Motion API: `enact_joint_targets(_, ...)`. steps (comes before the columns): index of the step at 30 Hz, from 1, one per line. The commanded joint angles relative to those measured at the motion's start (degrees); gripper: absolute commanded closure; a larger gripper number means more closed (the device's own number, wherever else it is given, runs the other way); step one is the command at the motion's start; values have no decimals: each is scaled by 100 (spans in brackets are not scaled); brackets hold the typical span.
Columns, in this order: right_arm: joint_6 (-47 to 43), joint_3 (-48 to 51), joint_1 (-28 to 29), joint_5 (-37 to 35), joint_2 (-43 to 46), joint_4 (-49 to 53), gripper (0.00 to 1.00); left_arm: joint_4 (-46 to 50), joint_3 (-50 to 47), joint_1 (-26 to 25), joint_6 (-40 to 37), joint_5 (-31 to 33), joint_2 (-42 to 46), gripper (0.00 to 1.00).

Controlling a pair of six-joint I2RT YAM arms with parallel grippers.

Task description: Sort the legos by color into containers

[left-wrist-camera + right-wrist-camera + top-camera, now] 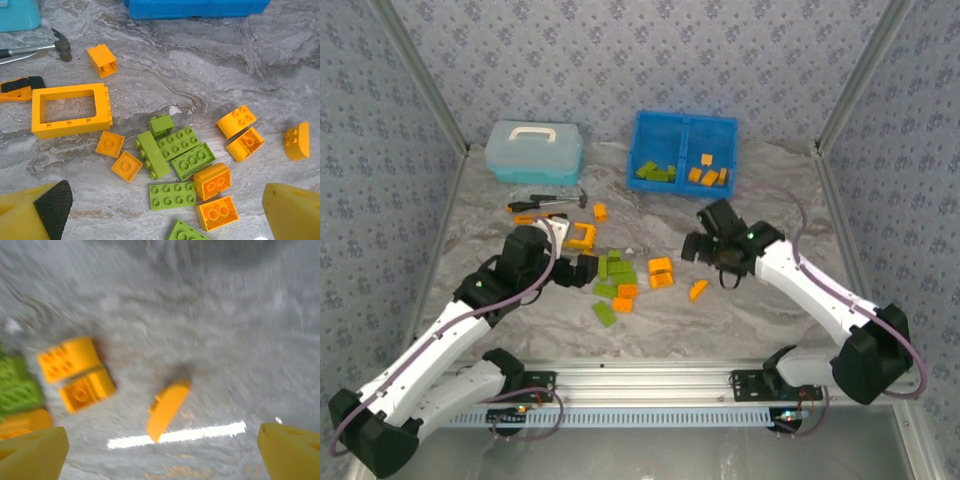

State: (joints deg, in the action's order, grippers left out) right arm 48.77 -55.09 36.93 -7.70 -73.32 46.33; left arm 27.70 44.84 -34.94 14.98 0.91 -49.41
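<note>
Your table (pixel 760 300): grey marbled top, blue-grey patterned walls (pixel 620 60) on three sides.
- Blue tray (pixel 660 117) at 12 o'clock: green bricks (pixel 656 172) in left compartment, orange bricks (pixel 708 175) in right.
- Pale blue box (pixel 534 152) at 11 o'clock, hammer (pixel 555 201) near it.
- Loose legos (pixel 617 280) at centre, colours mixed.
- Left end effector (pixel 578 272): released, at 9 o'clock of pile.
- Right end effector (pixel 692 248): released, at 3 o'clock, near lone orange brick (pixel 167 407).

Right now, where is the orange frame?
In the top view, the orange frame lies left of centre, below the hammer, up-left of the green bricks.
</note>
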Motion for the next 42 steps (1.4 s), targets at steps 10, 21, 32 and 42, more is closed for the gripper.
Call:
enact_joint_targets(10, 941, 519, 458, 33, -1328, -995, 17, -421, 0, -6, 185, -154, -159, 1)
enact_joint_targets(21, 844, 618, 421, -181, -1606, -1100, 57, -468, -21, 0, 149, -164, -189, 1)
enact_joint_targets(32, -246, 25, 260, -1234, -384, -715, 79, -541, 182, -11, 173, -377, -525, 1)
enact_joint_targets(42, -2050, -2577, -1347, -1141, -2402, -2067, 78, -362, 256, -32, 586, -586, -334, 1)
